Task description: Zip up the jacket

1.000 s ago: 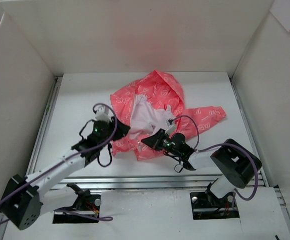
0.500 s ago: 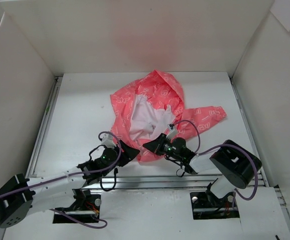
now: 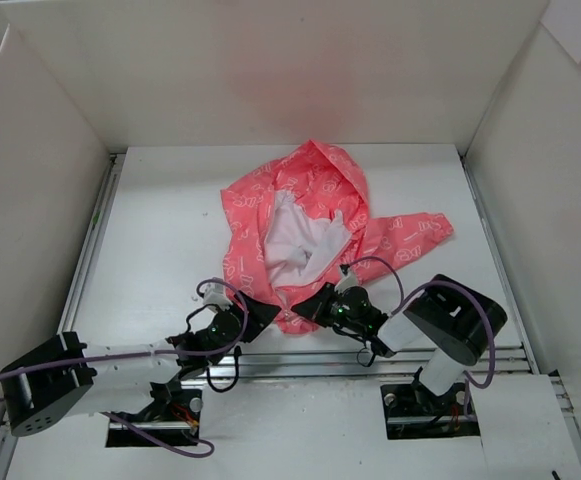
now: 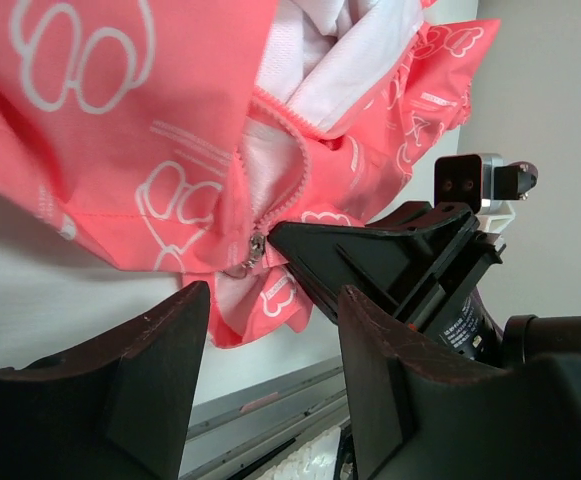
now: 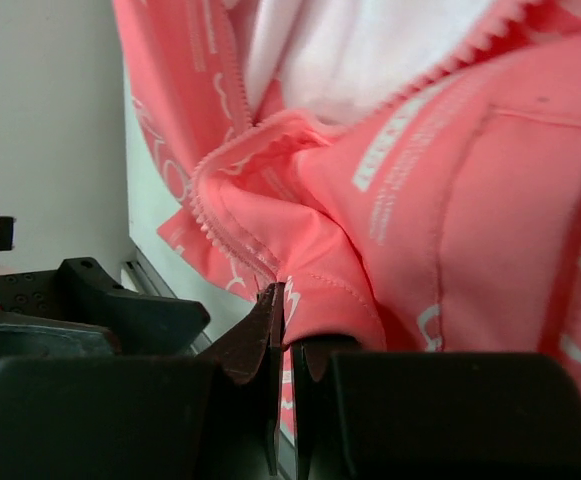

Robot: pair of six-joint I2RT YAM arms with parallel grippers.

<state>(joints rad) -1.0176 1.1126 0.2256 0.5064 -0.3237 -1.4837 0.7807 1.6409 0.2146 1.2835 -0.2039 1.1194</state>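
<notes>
Comparing with a second ago, you can see your left gripper [image 3: 262,310] has left the jacket's left front edge and dropped to its near hem, with its fingers spread wider than they were and nothing clamped between them. The jacket [image 3: 310,200] itself has barely shifted: it lies open on the table [image 3: 160,230], white lining showing, hood at its far end. Your right gripper [image 3: 310,303] has crept along the same hem and stays pinched together on a fold of pink fabric just right of the zipper's base. From the left wrist, the metal slider [image 4: 255,250] sits low on the jacket, framed between your open fingers [image 4: 170,330]; the teeth meet there and part above it. Judging by that, the zipper is seated but not yet drawn, and you have released one hold to line up on the slider. Next you need to close on that small pull while your right side keeps the hem taut.
</notes>
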